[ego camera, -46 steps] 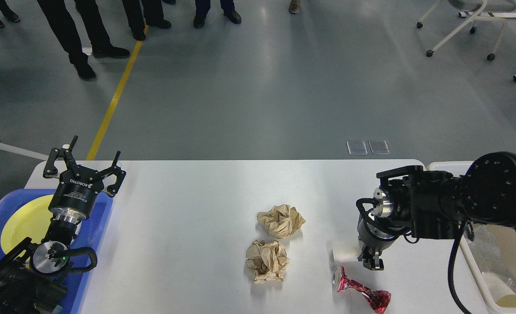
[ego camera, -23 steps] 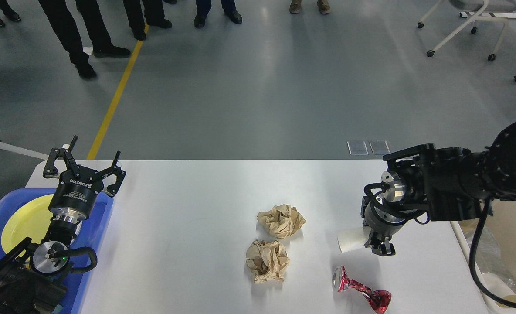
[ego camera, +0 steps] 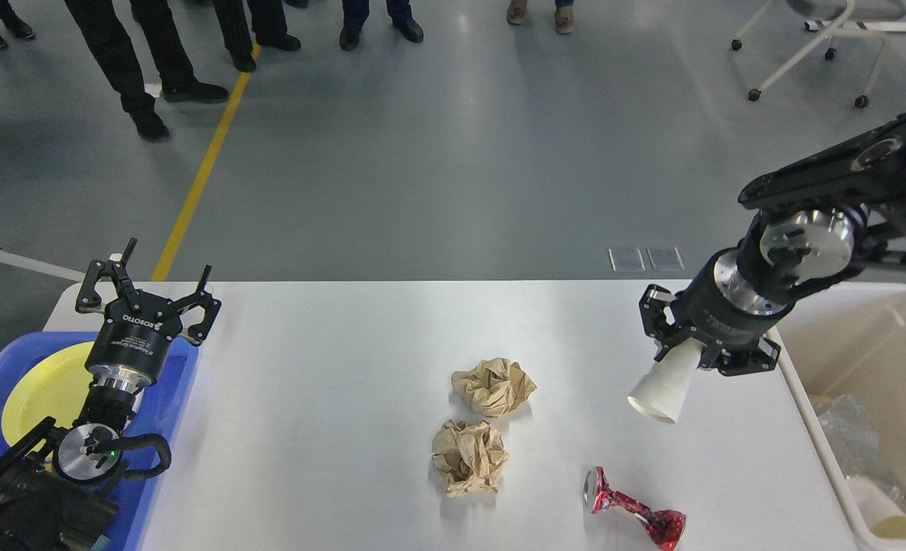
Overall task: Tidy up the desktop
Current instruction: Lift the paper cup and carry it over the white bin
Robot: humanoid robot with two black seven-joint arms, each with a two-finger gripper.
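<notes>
Worktop: the big white worktop with round corners (ego camera: 330, 428) fills the lower middle of the view, between a blue plastic tray (ego camera: 164, 413) on the left and a beige plastic bin (ego camera: 874, 337) on the right.
Right gripper: the right gripper (ego camera: 686, 360) has its fingers clenched on a white paper cup (ego camera: 661, 386), held up off the worktop, open end tilted down.
Left gripper: the left gripper (ego camera: 147, 295) is over the far end of the blue tray, fingers spread wide, holding nothing.
Left to tidy: two crumpled brown paper balls (ego camera: 493, 386) (ego camera: 468, 457) and a crushed red can (ego camera: 637, 514) lie on the worktop.
Step now: I think the cup is being carried to the bin.
Next move: it likely needs a swing right until the cup is over the bin, then letting go.
</notes>
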